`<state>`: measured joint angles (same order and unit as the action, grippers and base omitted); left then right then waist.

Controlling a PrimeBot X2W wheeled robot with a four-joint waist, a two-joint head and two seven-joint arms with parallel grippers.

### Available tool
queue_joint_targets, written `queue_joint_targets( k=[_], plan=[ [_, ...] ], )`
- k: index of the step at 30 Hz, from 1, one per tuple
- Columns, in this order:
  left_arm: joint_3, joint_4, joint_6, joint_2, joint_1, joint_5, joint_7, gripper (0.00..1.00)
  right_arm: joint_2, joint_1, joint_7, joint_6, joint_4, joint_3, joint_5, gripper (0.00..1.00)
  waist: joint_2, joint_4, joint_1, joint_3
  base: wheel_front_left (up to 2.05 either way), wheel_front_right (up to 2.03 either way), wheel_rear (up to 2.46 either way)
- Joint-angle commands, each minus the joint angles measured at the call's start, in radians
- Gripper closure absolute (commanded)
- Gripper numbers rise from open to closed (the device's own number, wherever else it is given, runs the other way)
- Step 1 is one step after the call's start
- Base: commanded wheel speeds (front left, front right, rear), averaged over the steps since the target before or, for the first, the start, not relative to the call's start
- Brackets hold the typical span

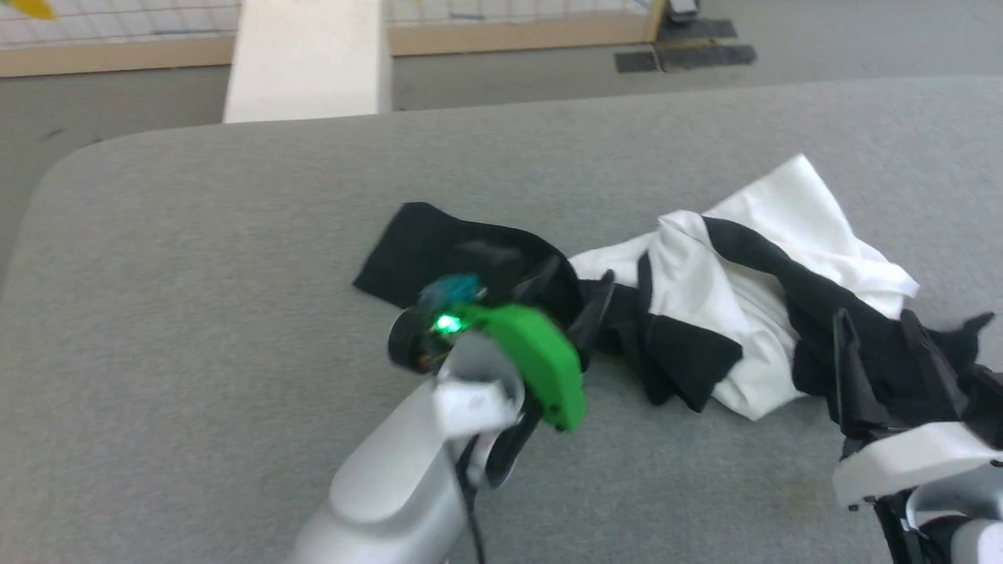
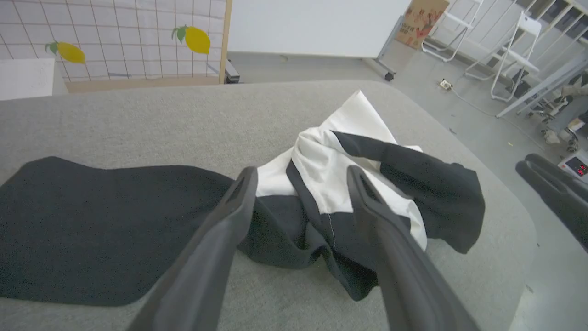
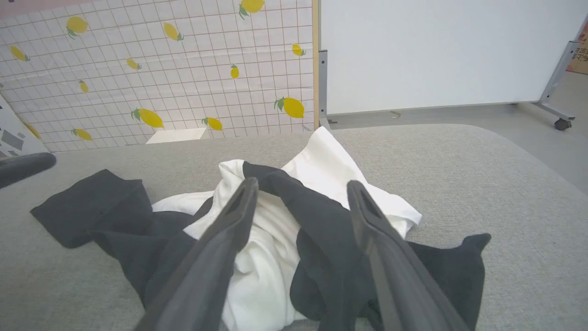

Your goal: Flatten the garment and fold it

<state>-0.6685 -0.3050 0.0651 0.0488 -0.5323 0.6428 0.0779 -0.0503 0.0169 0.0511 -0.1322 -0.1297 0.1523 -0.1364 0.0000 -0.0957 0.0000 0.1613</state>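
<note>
The garment (image 1: 783, 227) lies crumpled on the grey table (image 1: 196, 274), right of centre, white body bunched with black sleeves twisted over it. One black sleeve (image 2: 92, 230) spreads flat to the left. My left gripper (image 1: 576, 282) hovers open at the sleeve's inner end; in the left wrist view its fingers (image 2: 302, 172) straddle the black-and-white folds with nothing pinched. My right gripper (image 1: 876, 317) stands open over the black bunch at the garment's right end, and its fingers (image 3: 302, 186) are spread above the white and black cloth (image 3: 321, 161).
The table's rounded right edge (image 2: 523, 216) drops to the floor close to the garment. A white bench (image 1: 305, 63) stands beyond the far edge. A lemon-patterned screen (image 3: 161, 69), a whiteboard (image 3: 436, 50) and white chairs (image 2: 505, 46) stand farther off.
</note>
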Motion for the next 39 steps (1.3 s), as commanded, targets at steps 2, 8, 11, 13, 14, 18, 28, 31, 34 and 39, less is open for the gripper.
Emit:
queue_joint_targets(
  k=[2,8,11,13,14,18,28,31,34,39],
  plan=[
    [-0.039,-0.049,0.032,0.001,-0.073,0.028,0.067,0.0,0.0,-0.025,-0.014,0.002,0.015,-0.016,-0.011,0.0,0.0,-0.06,0.0,0.049,0.0,0.0,0.0],
    [-0.112,-0.219,0.152,0.008,-0.21,-0.02,0.272,0.0,0.0,-0.052,-0.04,0.002,0.046,-0.033,-0.033,0.0,0.0,-0.106,0.0,0.084,0.0,0.0,0.0],
    [-0.13,-0.262,0.17,0.02,-0.24,-0.031,0.35,0.0,0.0,-0.054,-0.05,0.002,0.056,-0.034,-0.041,0.0,0.0,-0.115,0.0,0.093,0.0,0.0,0.0],
    [-0.141,-0.271,0.159,0.026,-0.243,-0.023,0.397,0.12,0.0,-0.055,-0.058,0.002,0.065,-0.032,-0.043,0.0,0.0,-0.114,0.0,0.095,0.0,0.0,0.0],
    [-0.144,-0.269,0.154,0.029,-0.243,-0.019,0.408,0.74,0.0,-0.055,-0.06,0.002,0.069,-0.029,-0.043,0.0,0.0,-0.112,0.0,0.095,0.0,0.0,0.0],
    [-0.142,-0.239,0.128,0.038,-0.234,-0.004,0.401,1.0,0.0,-0.056,-0.062,0.002,0.082,-0.023,-0.045,0.0,0.0,-0.09,0.0,0.089,0.0,0.0,0.0],
    [0.025,-0.026,0.225,0.167,-0.078,0.007,0.083,1.0,0.0,-0.048,-0.049,0.002,0.059,0.002,-0.028,0.0,0.0,0.024,0.0,0.038,0.0,0.0,0.0],
    [0.097,0.062,0.274,0.228,0.01,0.024,0.018,1.0,0.0,-0.04,-0.039,0.002,0.047,0.013,-0.023,0.0,0.0,0.064,0.0,0.025,0.0,0.0,0.0],
    [0.181,0.151,0.336,0.287,0.118,0.047,-0.039,1.0,0.0,-0.033,-0.025,0.002,0.038,0.014,-0.018,0.0,0.0,0.099,0.0,0.016,0.0,0.0,0.0],
    [0.285,0.239,0.421,0.355,0.294,0.087,-0.076,1.0,0.0,-0.026,0.001,0.002,0.028,0.011,-0.013,0.0,0.0,0.139,0.0,0.006,0.0,0.0,0.0]
  ],
)
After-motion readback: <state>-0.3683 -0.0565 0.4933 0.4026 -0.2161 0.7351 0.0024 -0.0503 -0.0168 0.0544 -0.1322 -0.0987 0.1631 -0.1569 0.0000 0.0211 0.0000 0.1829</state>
